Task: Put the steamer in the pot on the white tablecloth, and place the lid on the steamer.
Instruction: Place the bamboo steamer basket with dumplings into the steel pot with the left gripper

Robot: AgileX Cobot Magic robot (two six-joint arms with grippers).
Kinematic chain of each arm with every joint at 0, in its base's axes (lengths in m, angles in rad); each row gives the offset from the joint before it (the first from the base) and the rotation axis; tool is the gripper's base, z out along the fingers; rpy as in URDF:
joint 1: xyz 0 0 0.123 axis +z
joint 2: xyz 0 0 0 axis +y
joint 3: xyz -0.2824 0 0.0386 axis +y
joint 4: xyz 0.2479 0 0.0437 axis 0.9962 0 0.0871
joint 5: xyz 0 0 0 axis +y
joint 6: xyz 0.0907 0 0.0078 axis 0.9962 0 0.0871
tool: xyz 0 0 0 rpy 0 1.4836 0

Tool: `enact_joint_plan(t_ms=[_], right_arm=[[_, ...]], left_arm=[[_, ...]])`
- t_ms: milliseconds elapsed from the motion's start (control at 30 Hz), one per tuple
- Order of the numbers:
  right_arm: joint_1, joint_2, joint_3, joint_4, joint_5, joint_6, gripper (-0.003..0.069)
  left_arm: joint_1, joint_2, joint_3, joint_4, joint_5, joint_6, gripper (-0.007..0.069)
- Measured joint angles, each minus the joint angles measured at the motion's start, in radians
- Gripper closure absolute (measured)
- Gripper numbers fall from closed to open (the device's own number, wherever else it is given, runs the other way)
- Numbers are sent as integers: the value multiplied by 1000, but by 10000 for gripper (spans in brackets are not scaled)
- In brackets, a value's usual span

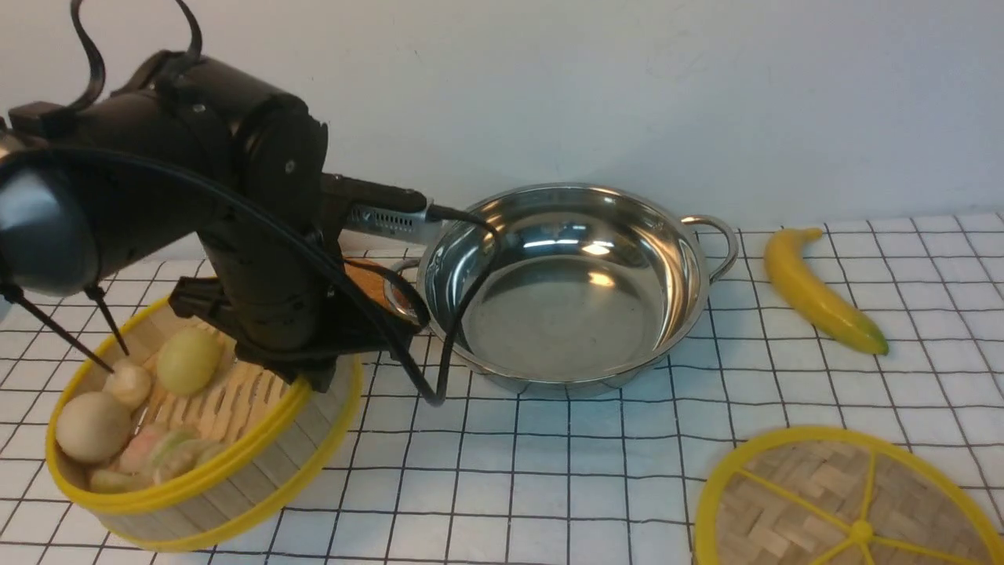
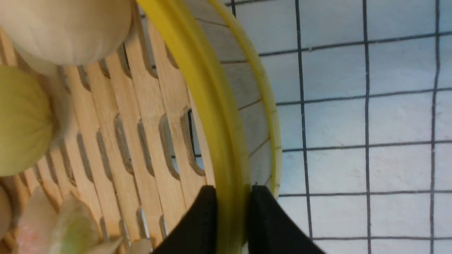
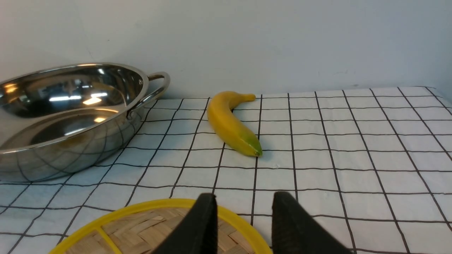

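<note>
Steamer (image 1: 259, 475): left side, outside the pot (image 1: 565, 322)
Left hand (image 2: 232, 194): clamped on steamer rim
Right hand (image 3: 245, 197): open
Lid (image 1: 773, 514): near right, still to be placed

Showing nothing readable in any of the three views: carrying no text, label, brand, number or sign on any surface, displaying only plain finishes, woven patterns and unlettered grid lines.

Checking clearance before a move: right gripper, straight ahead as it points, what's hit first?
Likely the banana; depth is unclear.
</note>
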Motion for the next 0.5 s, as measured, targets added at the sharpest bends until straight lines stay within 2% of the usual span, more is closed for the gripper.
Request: enact_joint_plan(t_ms=[133, 500], right_arm=[[0, 0, 0, 0, 0, 0, 419], [0, 0, 0, 0, 0, 0, 419]], left_arm=[[0, 0, -34, 34, 2, 5, 531], [0, 0, -63, 55, 18, 152, 529]])
